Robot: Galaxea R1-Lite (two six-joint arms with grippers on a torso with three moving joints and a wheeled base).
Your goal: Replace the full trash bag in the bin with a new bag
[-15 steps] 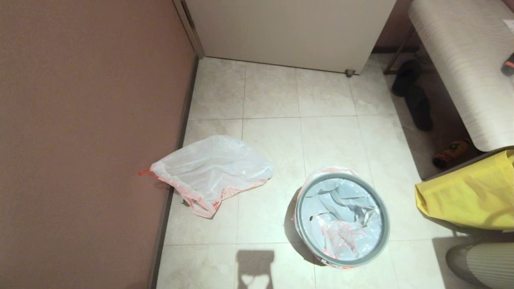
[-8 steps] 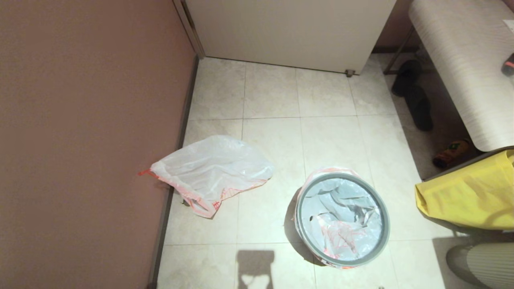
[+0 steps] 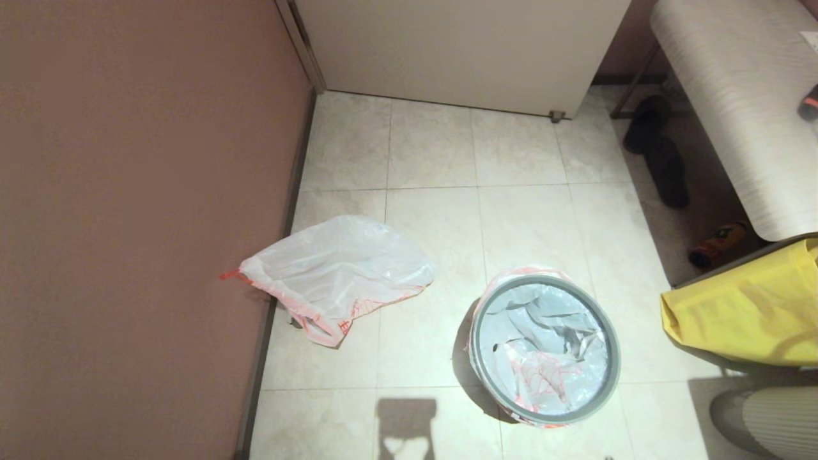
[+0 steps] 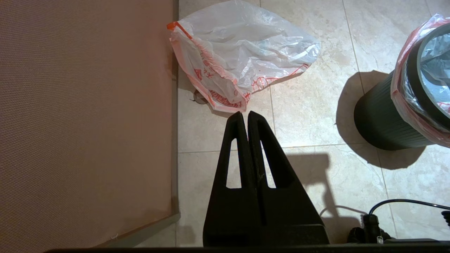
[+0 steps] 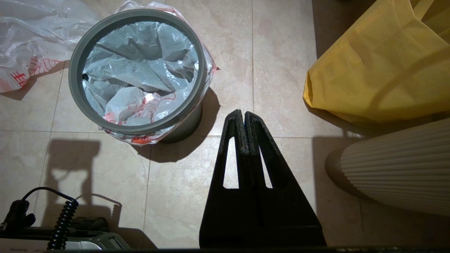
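The full trash bag (image 3: 339, 275), bulgy translucent white with a red-orange hem, lies on the floor (image 3: 434, 153) at centre left, long axis left-right. The bin (image 3: 546, 348), grey-ringed, holds the new bag (image 3: 543, 364) at lower centre. Left tool (image 4: 245, 114) and right tool (image 5: 240, 113) hang closed, empty.

Before me the bin (image 3: 544, 348), lined with the new bag (image 3: 543, 358) (grey ring on top), stands apart from the full trash bag (image 3: 339, 271).

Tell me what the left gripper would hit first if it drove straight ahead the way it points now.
Most likely the bag lying on the floor by the wall. The left gripper, shut and empty, has its tips aimed at that bag's near red-orange hem. Its height above the floor is unclear, so bare floor tile might come first.
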